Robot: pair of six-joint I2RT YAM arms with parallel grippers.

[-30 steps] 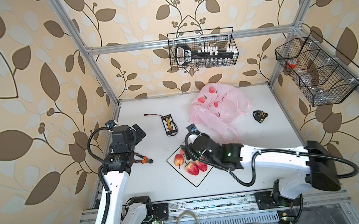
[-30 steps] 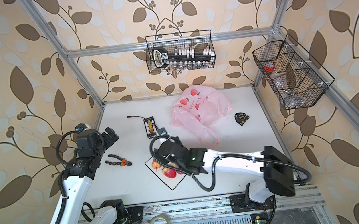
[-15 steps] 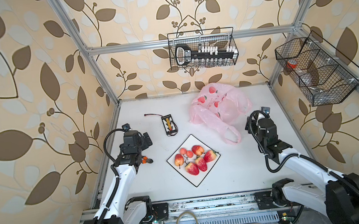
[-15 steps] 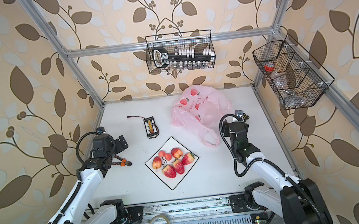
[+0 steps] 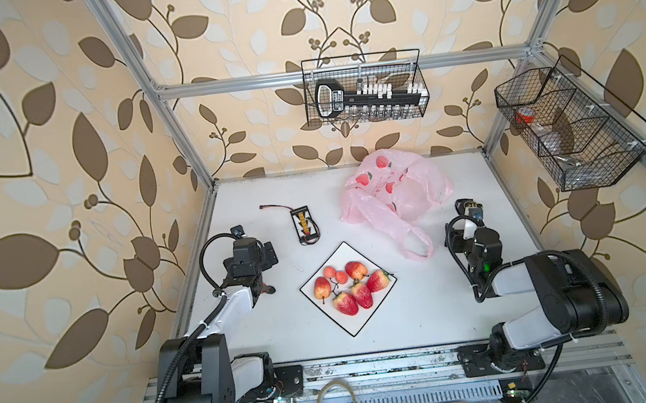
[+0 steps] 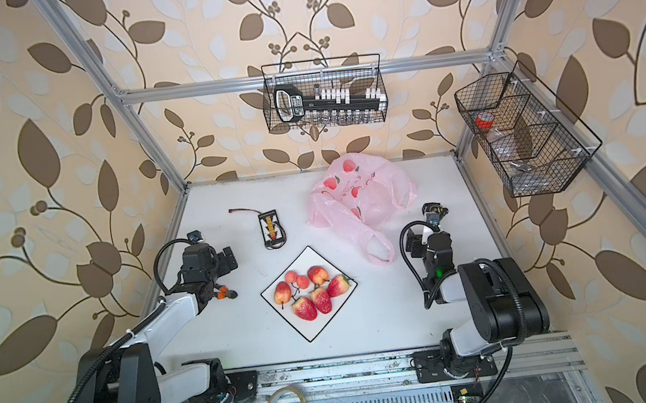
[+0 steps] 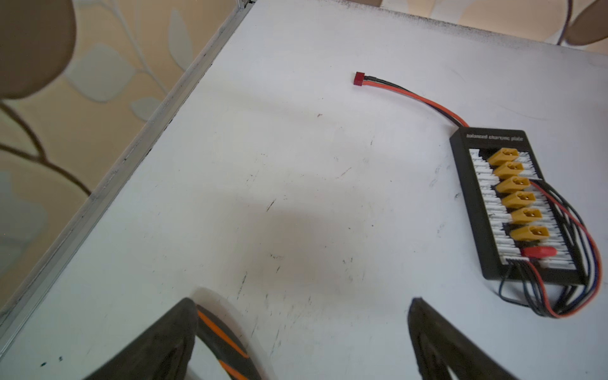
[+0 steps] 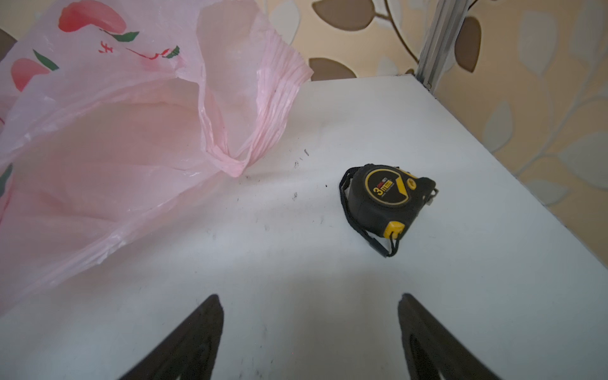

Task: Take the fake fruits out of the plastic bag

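1. Pink, thin and crinkled, the plastic bag (image 5: pixel 391 194) (image 6: pixel 358 198) lies slumped toward the far side of the white table (image 5: pixel 431 314), right of the middle in both top views. One loop handle (image 5: pixel 417 245) trails toward the near side and ends near the plate, apart from it
2. We see the fake fruits (image 5: pixel 348 287) (image 6: pixel 311 292) bunched together on a white square plate (image 5: pixel 351 326) with a black rim, near the middle of the table. There are five red-and-yellow pieces and two small round pinkish-orange balls
3. Our left gripper (image 7: pixel 301 301) is over the left side of the table. Its jaws stand wide apart, with a plier handle showing between them
4. Pliers (image 7: pixel 223 339) with orange-and-black handles lie on the table just beside one of its fingers (image 7: pixel 164 345). In both top views they are partly hidden under the left arm
5. Our right gripper (image 8: pixel 309 296) is over the right side of the table, jaws apart and holding nothing. A black-and-yellow tape measure (image 8: pixel 385 197) lies ahead of it, near the bag's edge but not touching it
6. A black charging board (image 5: pixel 305 228) (image 7: pixel 513 204) with yellow connectors and a red-and-black lead lies beyond the plate, between the left gripper and the bag
7. Through the film in the right wrist view (image 8: pixel 98 148) we make out pale folds and printed peaches. Whether any fruit sits deeper in the bag we cannot tell
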